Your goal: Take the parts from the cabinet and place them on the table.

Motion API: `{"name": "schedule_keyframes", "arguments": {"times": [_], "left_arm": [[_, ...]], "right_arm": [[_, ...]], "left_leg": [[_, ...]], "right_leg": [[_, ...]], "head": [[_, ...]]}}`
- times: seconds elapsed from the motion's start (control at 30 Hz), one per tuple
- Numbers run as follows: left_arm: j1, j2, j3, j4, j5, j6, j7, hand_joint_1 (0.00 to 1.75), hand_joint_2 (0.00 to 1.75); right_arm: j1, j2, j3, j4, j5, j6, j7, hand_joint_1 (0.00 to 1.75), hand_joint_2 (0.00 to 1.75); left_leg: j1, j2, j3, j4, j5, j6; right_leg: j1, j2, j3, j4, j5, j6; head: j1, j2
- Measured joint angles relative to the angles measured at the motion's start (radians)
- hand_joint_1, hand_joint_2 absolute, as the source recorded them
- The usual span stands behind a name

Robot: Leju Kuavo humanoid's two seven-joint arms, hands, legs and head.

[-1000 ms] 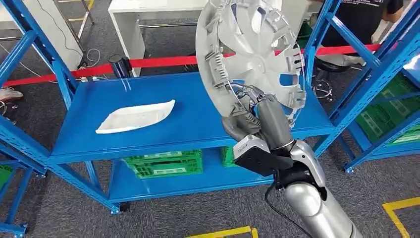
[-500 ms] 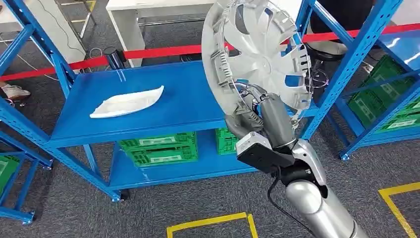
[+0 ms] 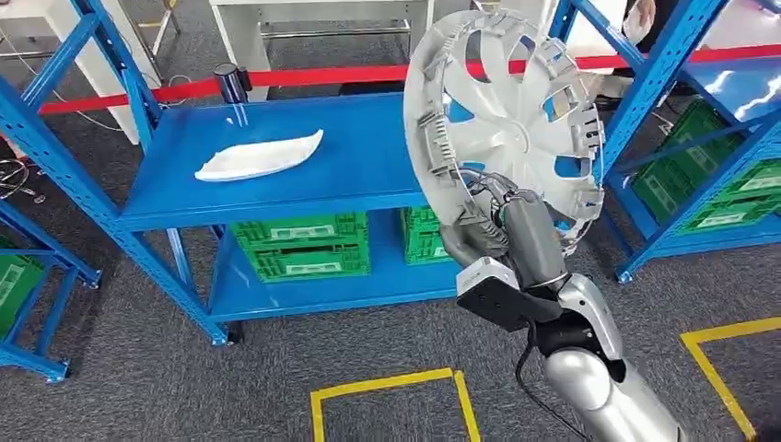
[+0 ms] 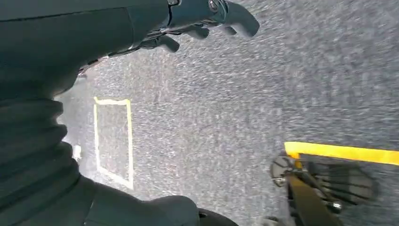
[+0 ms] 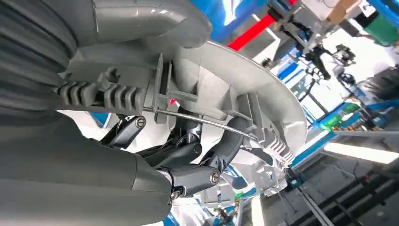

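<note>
A silver wheel cover [image 3: 507, 120] stands upright on its edge in front of the blue cabinet, its ribbed back facing me. My right hand [image 3: 486, 230] grips it by the lower rim, clear of the shelf. In the right wrist view the dark fingers [image 5: 188, 155] curl through the wheel cover [image 5: 226, 89] around its wire ring. A flat white part [image 3: 260, 155] lies on the cabinet's blue shelf [image 3: 368, 170], to the left of the cover. My left hand [image 4: 197, 23] hangs over the grey floor, fingers loose and holding nothing.
Green crates [image 3: 299, 247] sit on the lower shelf. Blue uprights [image 3: 83, 180] frame the cabinet, and another blue rack with green crates [image 3: 709, 184] stands at the right. Red barrier tape [image 3: 313, 75] and a black post [image 3: 232, 83] run behind. Yellow floor lines [image 3: 387, 401] lie near me.
The whole picture has shifted, so the camera has moved and the cabinet now sits farther off and higher in the frame. The wheel cover stays in my right hand.
</note>
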Motion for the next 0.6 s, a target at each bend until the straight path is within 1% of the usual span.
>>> {"name": "schedule_keyframes", "arguments": {"times": [0.03,0.07,0.1,0.13,0.17,0.2,0.23,0.27,0.3,0.33,0.37,0.4,0.43,0.47,0.5,0.53,0.57,0.6], "left_arm": [[0.0,0.0,0.0,0.0,0.003,0.0,0.0,0.0,1.75],[0.0,-0.001,0.0,0.0,0.005,0.001,0.0,0.0,1.75],[-0.002,-0.001,0.0,0.0,0.007,0.001,0.0,0.0,1.75],[-0.002,-0.002,0.0,0.0,0.009,0.001,0.002,0.0,1.75],[-0.001,-0.002,0.0,0.0,0.009,0.001,0.003,0.0,1.75],[-0.001,-0.002,0.0,0.0,0.009,0.002,0.004,0.0,1.75],[0.0,-0.002,0.0,0.0,0.008,0.002,0.006,0.0,1.75],[0.004,-0.001,0.0,0.0,0.005,0.002,0.006,0.0,1.75],[0.004,0.0,0.0,0.0,0.002,0.002,0.005,0.0,1.75],[0.005,-0.001,0.0,0.001,-0.002,-0.001,0.003,0.0,1.75],[0.005,-0.001,0.0,0.001,-0.006,-0.005,-0.002,0.0,1.75],[0.005,0.0,0.0,0.001,-0.01,-0.008,-0.006,0.0,1.75],[0.004,0.0,0.0,0.001,-0.01,-0.012,-0.012,0.0,1.75],[0.004,0.0,0.0,0.001,-0.011,-0.014,-0.017,0.0,1.75],[0.003,0.001,0.0,0.001,-0.011,-0.015,-0.019,0.0,1.75],[0.003,0.001,0.0,0.001,-0.012,-0.016,-0.019,0.0,1.75],[0.003,0.002,0.0,0.001,-0.012,-0.016,-0.021,0.0,1.75],[0.002,0.002,0.0,0.001,-0.012,-0.016,-0.022,0.0,1.75]], "right_arm": [[-0.004,0.001,0.0,0.002,0.0,0.003,0.0,1.75,1.75],[-0.01,0.002,0.001,0.003,-0.001,0.006,0.0,1.75,1.75],[-0.016,0.003,0.001,0.003,-0.001,0.009,-0.001,1.75,1.75],[-0.022,0.004,0.002,0.003,0.0,0.012,-0.001,1.75,1.75],[-0.022,0.005,0.003,0.003,0.0,0.012,-0.001,1.75,1.75],[-0.022,0.005,0.004,0.003,0.001,0.012,-0.003,1.75,1.75],[-0.021,0.005,0.005,0.003,0.001,0.011,-0.003,1.75,1.75],[-0.019,0.006,0.006,0.004,0.003,0.01,-0.003,1.75,1.75],[-0.019,0.006,0.006,0.003,0.003,0.008,-0.005,1.75,1.75],[-0.017,0.006,0.006,0.003,0.002,0.002,-0.005,1.75,1.75],[-0.015,0.005,0.005,0.003,-0.008,-0.003,-0.009,1.75,1.75],[-0.015,0.004,0.003,0.004,-0.018,-0.005,-0.012,1.75,1.75],[-0.015,0.003,-0.001,0.005,-0.027,-0.006,-0.019,1.75,1.75],[-0.015,0.002,-0.003,0.006,-0.035,-0.006,-0.023,1.75,1.75],[-0.015,0.001,-0.005,0.008,-0.038,-0.006,-0.026,1.75,1.75],[-0.015,0.0,-0.005,0.008,-0.042,-0.006,-0.026,1.75,1.75],[-0.015,0.0,-0.006,0.009,-0.044,-0.006,-0.026,1.75,1.75],[-0.015,-0.001,-0.008,0.009,-0.045,-0.006,-0.026,1.75,1.75]], "left_leg": [[0.0,0.0,-0.021,0.008,0.01,-0.002],[0.001,0.0,-0.04,0.017,0.018,-0.005],[0.001,0.0,-0.053,0.03,0.026,-0.009],[-0.004,-0.004,-0.064,0.04,0.033,-0.016],[-0.004,-0.004,-0.062,0.036,0.041,-0.023],[-0.002,-0.005,-0.062,0.033,0.051,-0.028],[0.0,-0.005,-0.062,0.026,0.063,-0.036],[-0.001,-0.008,-0.07,0.025,0.07,-0.043],[0.002,-0.009,-0.079,0.037,0.041,-0.049],[0.003,-0.009,-0.094,0.08,-0.031,-0.057],[0.007,-0.009,-0.116,0.151,-0.104,-0.065],[0.01,-0.009,-0.129,0.227,-0.152,-0.07],[0.011,-0.009,-0.138,0.297,-0.174,-0.073],[0.012,-0.008,-0.134,0.341,-0.163,-0.075],[0.013,-0.008,-0.113,0.342,-0.128,-0.075],[0.013,-0.008,-0.073,0.306,-0.09,-0.074],[0.013,-0.008,-0.011,0.23,-0.063,-0.07],[0.013,-0.01,0.073,0.122,-0.072,-0.063]], "right_leg": [[0.0,0.0,0.046,-0.047,0.042,-0.001],[0.0,0.0,0.106,-0.12,0.058,-0.003],[0.0,0.0,0.175,-0.21,0.034,-0.006],[0.007,0.001,0.232,-0.307,-0.022,-0.011],[0.008,0.001,0.226,-0.304,-0.024,-0.018],[0.008,0.001,0.219,-0.305,-0.02,-0.022],[0.011,0.001,0.213,-0.304,-0.012,-0.031],[0.005,-0.004,0.201,-0.31,0.007,-0.042],[0.003,-0.007,0.189,-0.31,0.017,-0.048],[0.002,-0.007,0.172,-0.31,0.032,-0.056],[0.002,-0.006,0.155,-0.309,0.046,-0.058],[0.002,-0.006,0.139,-0.308,0.059,-0.057],[0.002,-0.006,0.126,-0.306,0.073,-0.056],[0.002,-0.006,0.108,-0.304,0.086,-0.053],[0.002,-0.007,0.091,-0.303,0.098,-0.051],[0.002,-0.007,0.076,-0.301,0.108,-0.048],[0.002,-0.007,0.061,-0.299,0.119,-0.045],[0.002,-0.007,0.052,-0.297,0.13,-0.04]], "head": [[0.001,0.0],[0.0,0.0],[0.001,0.0],[0.003,0.0],[0.002,0.0],[0.001,0.0],[0.002,0.0],[0.001,0.0],[0.002,0.0],[-0.002,0.0],[-0.005,0.0],[-0.004,0.0],[-0.004,0.0],[-0.005,0.0],[-0.004,0.0],[-0.004,0.0],[-0.005,0.0],[-0.005,0.0]]}}
